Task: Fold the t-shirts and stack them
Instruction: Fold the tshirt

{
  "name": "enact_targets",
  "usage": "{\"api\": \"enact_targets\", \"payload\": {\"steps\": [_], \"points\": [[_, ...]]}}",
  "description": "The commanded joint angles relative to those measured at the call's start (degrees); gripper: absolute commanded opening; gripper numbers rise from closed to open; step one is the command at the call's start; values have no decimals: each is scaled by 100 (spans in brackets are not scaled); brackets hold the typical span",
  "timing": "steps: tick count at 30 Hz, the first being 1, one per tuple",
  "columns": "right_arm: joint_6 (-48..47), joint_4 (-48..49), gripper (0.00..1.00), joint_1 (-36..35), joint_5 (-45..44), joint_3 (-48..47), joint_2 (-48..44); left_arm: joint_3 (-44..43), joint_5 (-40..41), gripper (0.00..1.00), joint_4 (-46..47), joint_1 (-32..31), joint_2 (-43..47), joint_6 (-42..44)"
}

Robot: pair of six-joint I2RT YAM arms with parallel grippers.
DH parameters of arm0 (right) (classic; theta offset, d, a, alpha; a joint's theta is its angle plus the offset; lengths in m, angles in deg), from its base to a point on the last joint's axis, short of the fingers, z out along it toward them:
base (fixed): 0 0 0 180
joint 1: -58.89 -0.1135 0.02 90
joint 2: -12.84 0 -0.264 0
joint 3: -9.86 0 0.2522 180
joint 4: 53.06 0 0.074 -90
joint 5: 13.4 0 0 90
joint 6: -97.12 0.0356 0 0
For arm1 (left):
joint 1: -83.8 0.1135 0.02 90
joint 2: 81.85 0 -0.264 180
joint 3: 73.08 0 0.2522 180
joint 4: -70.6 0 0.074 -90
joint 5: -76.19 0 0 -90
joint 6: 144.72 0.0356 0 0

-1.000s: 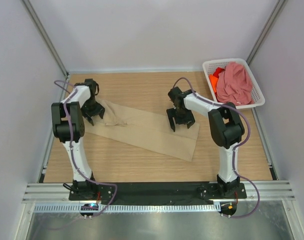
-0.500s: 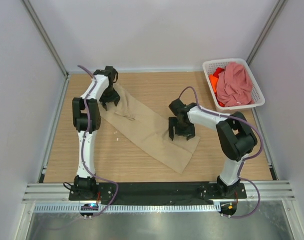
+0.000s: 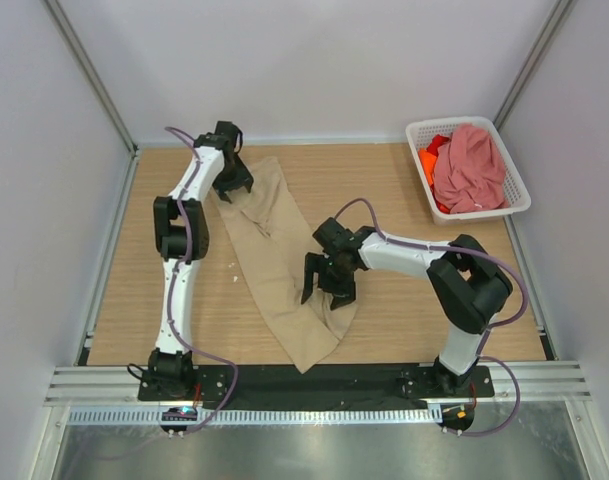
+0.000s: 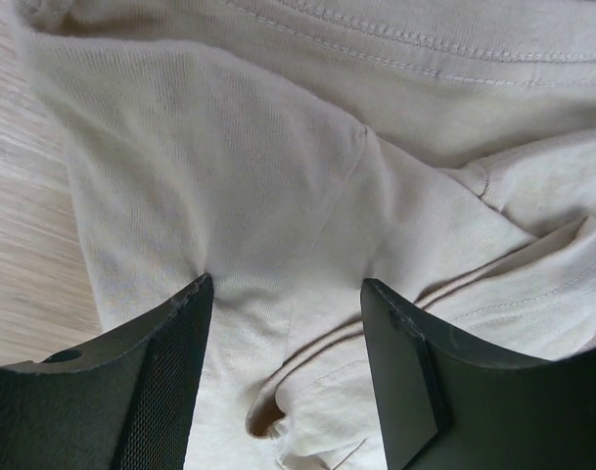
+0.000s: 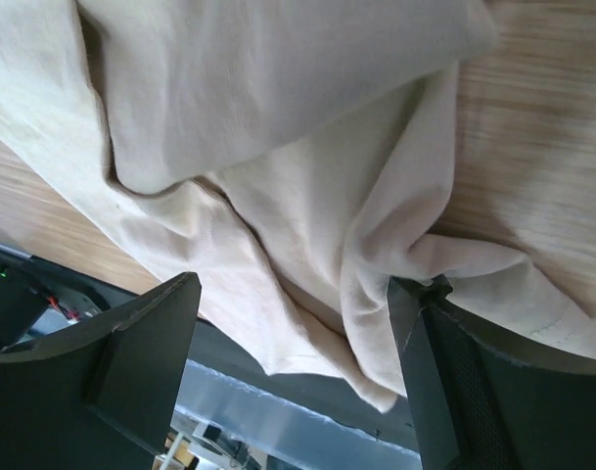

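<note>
The beige-tan t-shirt [image 3: 274,250] lies as a long crumpled strip on the wooden table, running from the far left towards the near edge. My left gripper [image 3: 234,190] is open over its far end, with wrinkled cloth [image 4: 278,196] between the fingers [image 4: 285,284]. My right gripper [image 3: 326,295] is open over the shirt's right side near its near end, straddling bunched cloth [image 5: 278,196], in the right wrist view [image 5: 293,284]. The dusty pink t-shirt [image 3: 469,165] and the bright orange t-shirt [image 3: 427,160] lie bundled in the basket.
A white lattice basket [image 3: 514,195] stands at the far right corner of the table. The black rail [image 3: 314,380] with the arm bases runs along the near edge, and the shirt's near tip reaches it. Grey walls enclose the table on three sides.
The beige shirt has swung from lying across the table to lying lengthwise. My left gripper moved farther back and right; my right gripper moved left and nearer.
</note>
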Motion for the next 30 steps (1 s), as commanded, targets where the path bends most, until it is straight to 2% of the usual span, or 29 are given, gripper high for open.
{"api": "enact_targets", "payload": {"steps": [1, 4, 7, 13, 14, 19, 25, 30], "points": [[-393, -485, 85, 26, -3, -395, -415, 230, -325, 63, 382, 1, 440, 107], [-1113, -1180, 86, 26, -555, -887, -476, 609, -116, 64, 208, -78, 1100, 160], [-1658, -1549, 86, 18, -943, -976, -608, 873, 278, 64, -30, -306, 1610, 318], [-2030, -1884, 86, 17, -1261, -1038, -732, 1497, 1263, 63, -548, -860, 2006, -23], [-2030, -1910, 86, 17, -1235, -1038, -758, 1506, 1483, 64, -636, -1000, 1980, -277], [-1959, -1910, 87, 17, -1173, -924, -1012, 1506, 1600, 63, -752, -1344, 1682, -648], [-1889, -1805, 86, 17, -1015, -783, -1004, 1384, 1248, 62, -514, -1362, 1049, -868], [-1836, -1700, 86, 17, -953, -827, -776, 769, 1108, 62, -497, -1230, 286, -692]]}}
